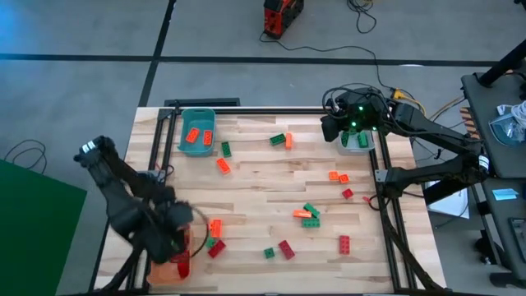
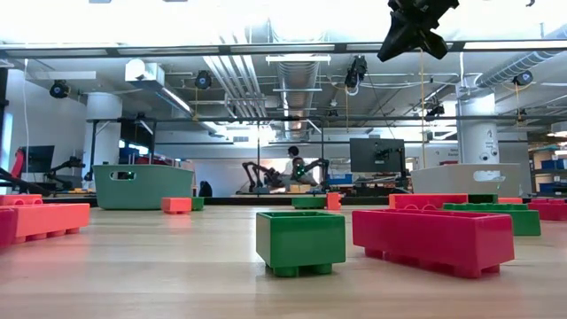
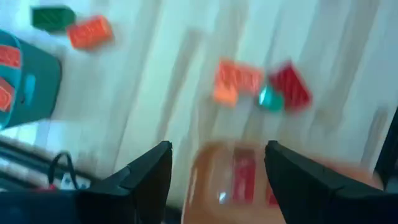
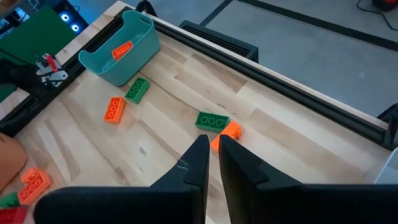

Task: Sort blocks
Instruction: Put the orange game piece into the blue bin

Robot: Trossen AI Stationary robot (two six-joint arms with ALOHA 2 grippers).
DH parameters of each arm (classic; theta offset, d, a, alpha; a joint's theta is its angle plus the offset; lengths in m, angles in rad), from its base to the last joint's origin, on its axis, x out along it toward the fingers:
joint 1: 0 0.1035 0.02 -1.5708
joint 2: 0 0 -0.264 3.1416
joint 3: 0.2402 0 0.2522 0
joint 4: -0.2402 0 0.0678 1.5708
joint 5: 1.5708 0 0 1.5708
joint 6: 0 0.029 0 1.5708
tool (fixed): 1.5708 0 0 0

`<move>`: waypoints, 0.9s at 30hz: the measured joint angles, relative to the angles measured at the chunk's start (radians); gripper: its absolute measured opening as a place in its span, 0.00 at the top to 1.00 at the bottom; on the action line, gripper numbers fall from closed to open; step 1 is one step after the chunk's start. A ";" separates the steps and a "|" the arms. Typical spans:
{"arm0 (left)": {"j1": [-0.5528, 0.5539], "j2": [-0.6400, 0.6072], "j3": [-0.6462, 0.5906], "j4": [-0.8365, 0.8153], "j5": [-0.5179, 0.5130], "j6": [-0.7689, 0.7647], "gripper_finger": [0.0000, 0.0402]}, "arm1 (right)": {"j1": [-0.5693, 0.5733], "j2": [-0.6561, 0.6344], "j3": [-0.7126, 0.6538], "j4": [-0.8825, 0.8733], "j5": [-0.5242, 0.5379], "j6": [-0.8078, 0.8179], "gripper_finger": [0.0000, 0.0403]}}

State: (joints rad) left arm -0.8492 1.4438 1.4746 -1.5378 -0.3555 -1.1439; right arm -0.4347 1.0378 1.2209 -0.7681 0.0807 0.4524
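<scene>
- Right gripper (image 4: 213,155) in the foreground, dark fingers (image 4: 198,163) nearly together, a thin gap between, nothing held.
- Just past the fingertips: green block (image 4: 212,121) touching an orange block (image 4: 229,132) on the wooden table (image 4: 280,124).
- Teal bin (image 4: 121,51) at the table's far corner, holding an orange brick (image 4: 122,49).
- Beside the bin: green brick (image 4: 137,89), orange brick (image 4: 113,109), near each other.
- At the frame edge: orange bin (image 4: 9,163), partly seen; another orange brick (image 4: 33,183) close by.

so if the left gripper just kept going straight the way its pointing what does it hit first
Most likely the orange bin. In the left wrist view, the open left gripper frames that bin, with a red block inside. Depth is unclear in the blur, so contact with the bin's rim first is a guess.
</scene>
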 joint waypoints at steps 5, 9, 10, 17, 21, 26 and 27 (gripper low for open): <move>0.162 -0.136 -0.067 0.234 -0.059 0.134 0.43 | 0.000 0.000 0.000 0.000 -0.010 -0.008 0.93; 0.263 -0.255 -0.183 0.473 -0.056 0.252 0.43 | 0.000 0.000 0.000 0.000 -0.034 -0.009 0.93; 0.289 -0.281 -0.214 0.529 -0.055 0.270 0.43 | 0.000 0.000 0.000 0.000 -0.037 -0.008 0.93; 0.462 -0.359 -0.395 0.721 -0.054 0.287 0.43 | 0.000 0.000 0.000 -0.001 -0.085 0.018 0.93; 0.526 -0.339 -0.438 0.763 -0.046 0.309 0.43 | 0.003 0.000 0.000 0.000 -0.130 0.014 0.93; 0.579 -0.307 -0.443 0.805 -0.001 0.400 0.43 | 0.032 0.007 0.000 0.072 -0.261 -0.110 0.93; 0.593 -0.304 -0.443 0.814 0.018 0.419 0.43 | 0.041 0.014 0.000 0.100 -0.270 -0.128 0.93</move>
State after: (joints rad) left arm -0.2558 1.1399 1.0317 -0.7234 -0.3374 -0.7246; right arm -0.3934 1.0518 1.2213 -0.6682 -0.1895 0.3244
